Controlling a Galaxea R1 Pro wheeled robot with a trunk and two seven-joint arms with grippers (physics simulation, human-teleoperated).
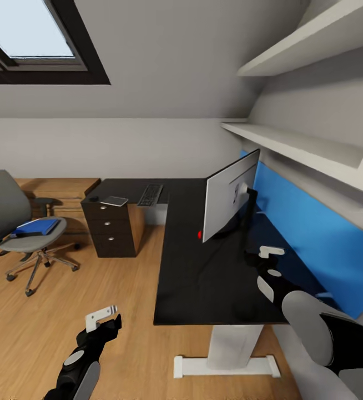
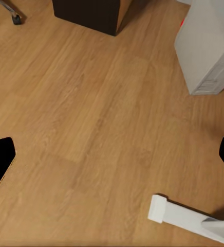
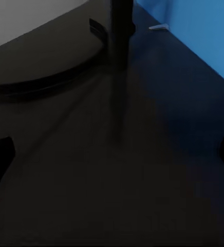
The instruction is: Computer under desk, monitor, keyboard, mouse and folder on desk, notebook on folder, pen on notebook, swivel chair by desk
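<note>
Monitor [image 1: 230, 194] stands on the black counter [image 1: 203, 278], turned edge-on, its stand [image 3: 119, 31] rising close to the blue wall panel [image 1: 309, 233]. Keyboard [image 1: 150, 195] lies at the counter's far left part, beside a notebook [image 1: 115, 200] and a small dark mouse [image 1: 94, 198] atop the drawer unit [image 1: 114, 230]. The blue folder [image 1: 36, 226] rests on the swivel chair [image 1: 20, 228], well left on the wood floor [image 2: 91, 128]. The white computer [image 2: 207, 49] stands on the floor. The right gripper [image 1: 271, 251] hovers over the counter, fingers apart; the left gripper [image 1: 101, 316] hangs over the floor, fingers apart.
</note>
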